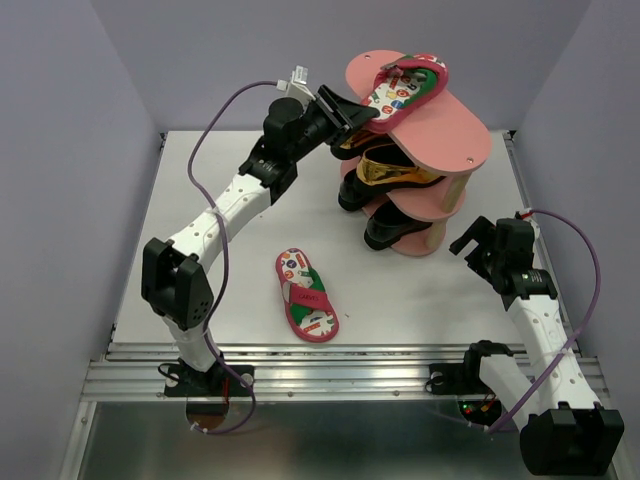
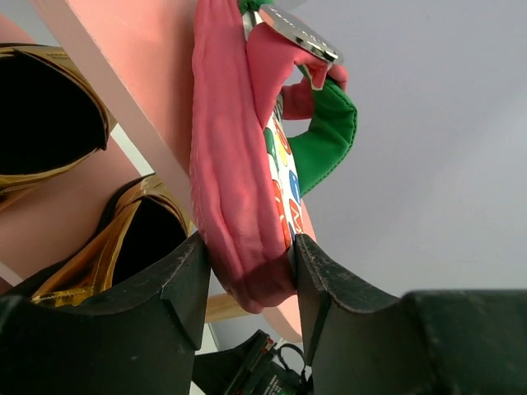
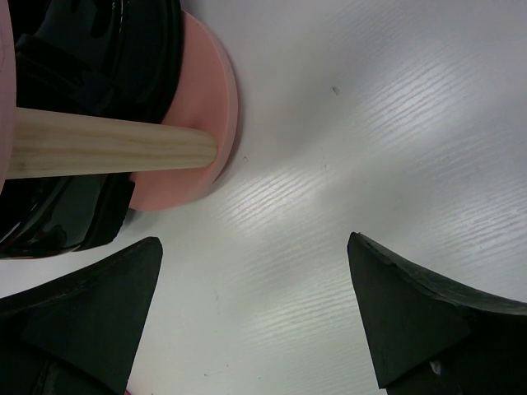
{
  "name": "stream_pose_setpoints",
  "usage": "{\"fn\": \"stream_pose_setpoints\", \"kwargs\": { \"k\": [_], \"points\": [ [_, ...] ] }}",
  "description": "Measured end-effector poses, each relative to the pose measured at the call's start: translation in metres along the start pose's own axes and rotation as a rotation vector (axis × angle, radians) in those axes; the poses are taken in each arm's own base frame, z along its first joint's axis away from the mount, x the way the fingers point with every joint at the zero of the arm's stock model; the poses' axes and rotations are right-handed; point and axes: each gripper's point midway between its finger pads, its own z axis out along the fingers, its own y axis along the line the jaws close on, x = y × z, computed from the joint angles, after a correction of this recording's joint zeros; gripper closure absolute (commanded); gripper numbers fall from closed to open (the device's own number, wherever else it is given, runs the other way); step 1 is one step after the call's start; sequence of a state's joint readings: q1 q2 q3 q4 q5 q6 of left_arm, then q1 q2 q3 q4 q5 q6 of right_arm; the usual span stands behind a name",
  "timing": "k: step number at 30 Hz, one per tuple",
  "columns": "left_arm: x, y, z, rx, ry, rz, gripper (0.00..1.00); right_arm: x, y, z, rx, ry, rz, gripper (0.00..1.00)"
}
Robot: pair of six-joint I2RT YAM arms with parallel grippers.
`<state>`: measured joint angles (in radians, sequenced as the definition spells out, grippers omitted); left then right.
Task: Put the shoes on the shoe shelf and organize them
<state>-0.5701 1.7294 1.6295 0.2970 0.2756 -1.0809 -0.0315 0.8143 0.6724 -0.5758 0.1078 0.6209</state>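
The salmon-pink shoe shelf [image 1: 455,140] stands at the back of the table. A pink flip-flop [image 1: 408,88] lies on its top board, and my left gripper [image 1: 365,112] is shut on its near end. In the left wrist view both fingers press the sides of that flip-flop [image 2: 235,164]. Gold loafers [image 1: 388,167] fill the middle tier and black loafers [image 1: 392,228] the bottom one. The other flip-flop [image 1: 307,296] lies flat on the table in front. My right gripper [image 1: 470,245] hangs open and holds nothing beside the shelf's base.
The right wrist view shows a wooden post [image 3: 107,148], the bottom board's rim [image 3: 202,107] and a black loafer [image 3: 90,49] just left of my open right gripper [image 3: 255,271]. Grey walls close in the white table on three sides.
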Motion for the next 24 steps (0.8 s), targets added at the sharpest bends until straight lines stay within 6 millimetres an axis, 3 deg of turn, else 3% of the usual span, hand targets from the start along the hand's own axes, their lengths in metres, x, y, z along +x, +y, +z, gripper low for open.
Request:
{"fn": "stream_pose_setpoints", "kwargs": {
  "k": [2,9,16,24],
  "points": [
    [-0.003,-0.001,0.001,-0.006,0.001,0.006,1.00,0.000,0.000,0.000,0.000,-0.001,0.000,0.00],
    [-0.033,-0.008,0.012,-0.002,0.010,0.053,1.00,0.000,0.000,0.000,-0.001,-0.002,0.000,0.00],
    [-0.058,0.003,0.017,0.009,0.053,0.057,1.00,0.000,0.000,0.000,-0.002,-0.002,0.000,0.00],
    [-0.065,0.019,0.019,0.012,0.115,0.039,1.00,0.000,0.000,0.000,-0.001,-0.002,0.000,0.00]
  ]
}}
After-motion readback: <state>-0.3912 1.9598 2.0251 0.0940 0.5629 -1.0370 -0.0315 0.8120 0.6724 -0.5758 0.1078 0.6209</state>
